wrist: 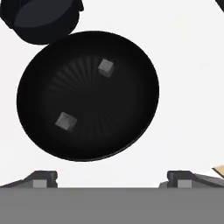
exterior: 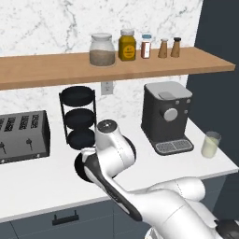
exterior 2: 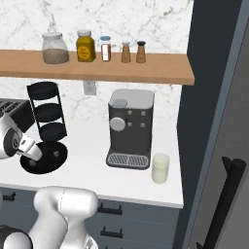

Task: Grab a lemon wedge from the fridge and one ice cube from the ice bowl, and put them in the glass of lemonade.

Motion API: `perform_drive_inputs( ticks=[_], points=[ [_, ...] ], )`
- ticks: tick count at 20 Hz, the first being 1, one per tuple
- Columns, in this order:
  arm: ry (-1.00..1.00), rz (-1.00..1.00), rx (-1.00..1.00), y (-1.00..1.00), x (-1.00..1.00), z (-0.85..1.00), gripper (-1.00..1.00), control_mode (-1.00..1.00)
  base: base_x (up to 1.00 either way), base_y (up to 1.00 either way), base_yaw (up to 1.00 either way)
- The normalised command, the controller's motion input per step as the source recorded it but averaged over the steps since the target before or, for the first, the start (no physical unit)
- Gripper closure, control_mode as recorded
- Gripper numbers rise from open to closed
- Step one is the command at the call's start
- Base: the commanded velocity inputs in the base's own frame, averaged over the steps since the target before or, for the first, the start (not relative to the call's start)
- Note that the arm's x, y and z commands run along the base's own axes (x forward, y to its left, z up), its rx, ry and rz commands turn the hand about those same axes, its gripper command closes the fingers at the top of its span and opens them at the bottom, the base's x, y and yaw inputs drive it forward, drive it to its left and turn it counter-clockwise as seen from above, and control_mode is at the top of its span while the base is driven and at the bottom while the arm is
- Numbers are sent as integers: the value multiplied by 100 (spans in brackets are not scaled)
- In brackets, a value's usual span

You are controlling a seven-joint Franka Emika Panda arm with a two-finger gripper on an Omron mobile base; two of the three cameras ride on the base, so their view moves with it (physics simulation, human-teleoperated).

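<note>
Gripper (wrist: 112, 177) fingers stand wide apart at the bottom edge of the hand view, holding nothing, looking down into the ice bowl (wrist: 131, 131).

That bowl is wide, shallow and black, and takes up the middle of the hand view. Two small pale grey ice cubes lie inside it, well apart from each other: one ice cube (wrist: 105, 68) in the upper middle of the bowl, a second cube (wrist: 66, 121) toward its lower left. Just beyond the bowl's upper left rim sits the bottom bowl of a black rack (wrist: 41, 19).

In the right base view the ice bowl (exterior 2: 46, 163) sits on the white counter (exterior 2: 97, 180) at the left of the frame, with the arm's wrist over its left side and the three-tier rack (exterior 2: 47, 112) right behind it. A dark coffee machine (exterior 2: 130, 127) stands in the centre, and the glass of lemonade (exterior 2: 160, 168) stands upright just right of its base, near the counter's front right corner. The dark grey fridge (exterior 2: 214, 121) fills the right side.

In the left base view a toaster (exterior: 23, 135) sits at the left, and a wooden shelf (exterior: 56, 70) above holds jars and shakers.
</note>
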Motion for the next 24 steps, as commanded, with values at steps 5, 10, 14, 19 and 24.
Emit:
perform_drive_inputs(
  ticks=[5,10,14,19,24],
  points=[
    [3,-1,0,-22,27,-6,-100,-100,0,0,0],
    [5,0,0,-18,21,-16,-100,-100,0,0,0],
    [8,0,0,-15,14,-21,-100,-100,0,0,0],
    [12,-1,-1,0,14,-22,-100,-100,0,0,0],
    [8,-1,-1,0,29,-6,-100,-100,0,0,0]
  ],
)
